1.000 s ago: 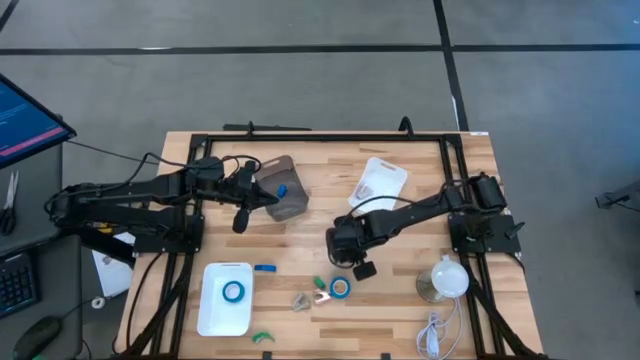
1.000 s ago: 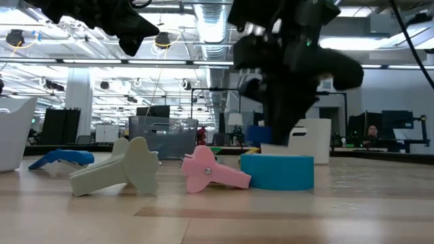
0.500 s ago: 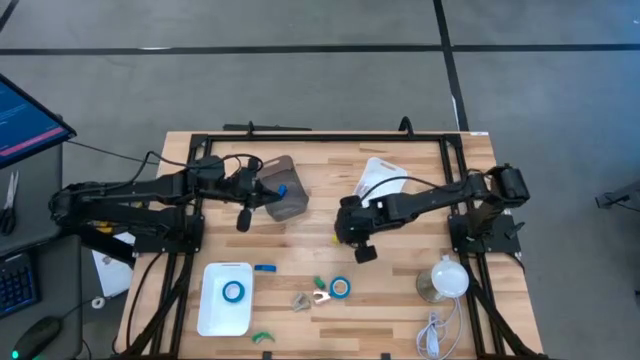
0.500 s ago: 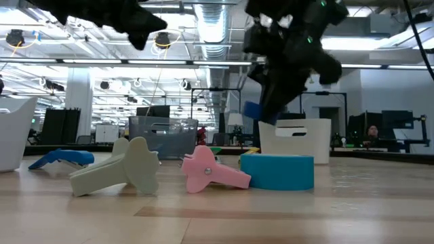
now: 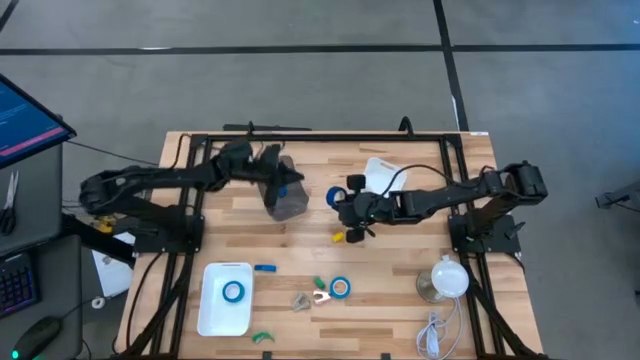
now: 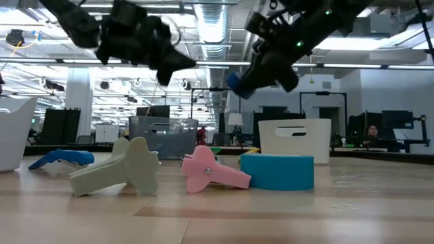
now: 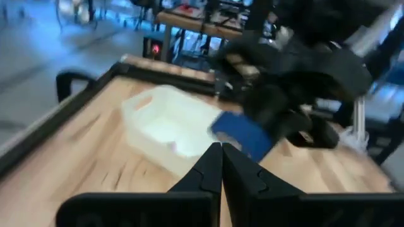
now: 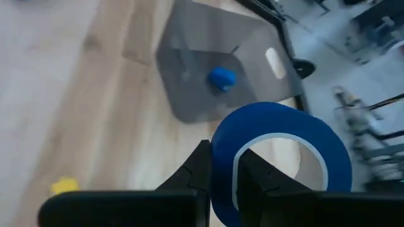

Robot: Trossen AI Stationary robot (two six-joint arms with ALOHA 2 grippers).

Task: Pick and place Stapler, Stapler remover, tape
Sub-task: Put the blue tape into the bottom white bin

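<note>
1 roll of blue tape is riding clamped in the right tool, needing level carriage toward the grey bin; the left tool is hovering shut.

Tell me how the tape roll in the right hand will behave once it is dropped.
The tape roll is a round ring pinched through its wall by the right hand, so it probably rolls if it lands on edge. Its thin wall and open core suggest it is light and may bounce. It looks stiff, keeping its round shape in the grip.
</note>
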